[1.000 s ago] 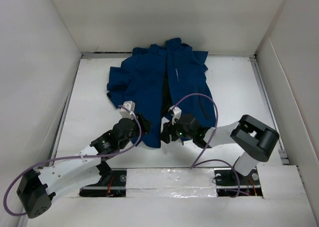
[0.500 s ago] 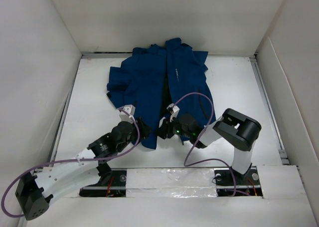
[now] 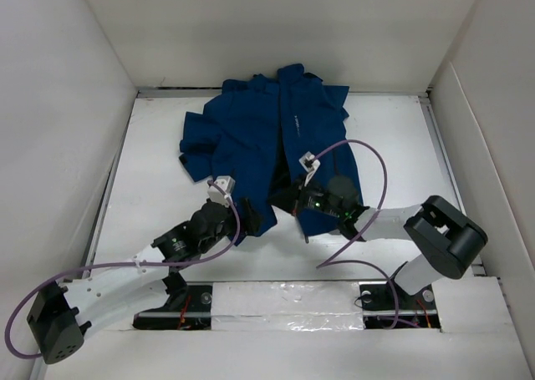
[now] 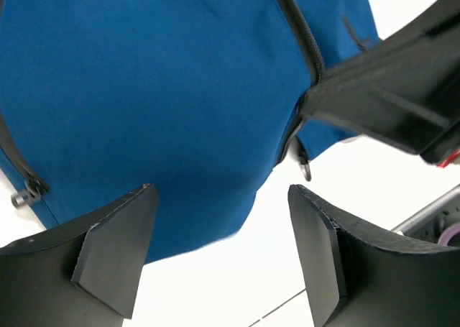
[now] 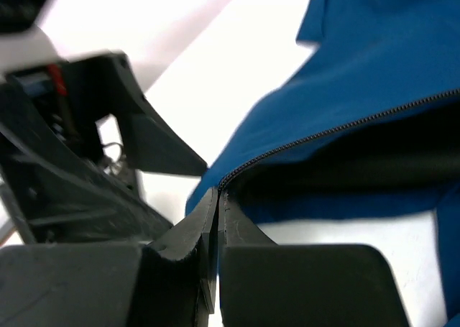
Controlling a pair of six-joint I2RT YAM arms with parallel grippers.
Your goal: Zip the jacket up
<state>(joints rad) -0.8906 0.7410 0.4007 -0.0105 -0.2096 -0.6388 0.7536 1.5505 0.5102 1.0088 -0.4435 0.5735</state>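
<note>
The blue jacket (image 3: 251, 129) lies unzipped at the back middle of the white table (image 3: 150, 205), dark lining showing between its front panels. My right gripper (image 3: 294, 201) is shut on the lower end of one zipper edge (image 5: 338, 129), the fabric pinched between its pads (image 5: 218, 197). My left gripper (image 3: 253, 219) hovers open just left of it over the jacket's bottom hem (image 4: 215, 219), holding nothing. A small metal zipper pull (image 4: 306, 170) hangs at the hem, below the right gripper's black body (image 4: 388, 104).
White walls (image 3: 58, 146) enclose the table on three sides. Purple cables (image 3: 372, 159) loop over both arms. The arm bases and a foil-covered rail (image 3: 284, 296) run along the near edge.
My right gripper has shut on the jacket's zipper edge and lifted it. The left gripper has opened, letting go of the hem, and shifted slightly toward the near edge.
</note>
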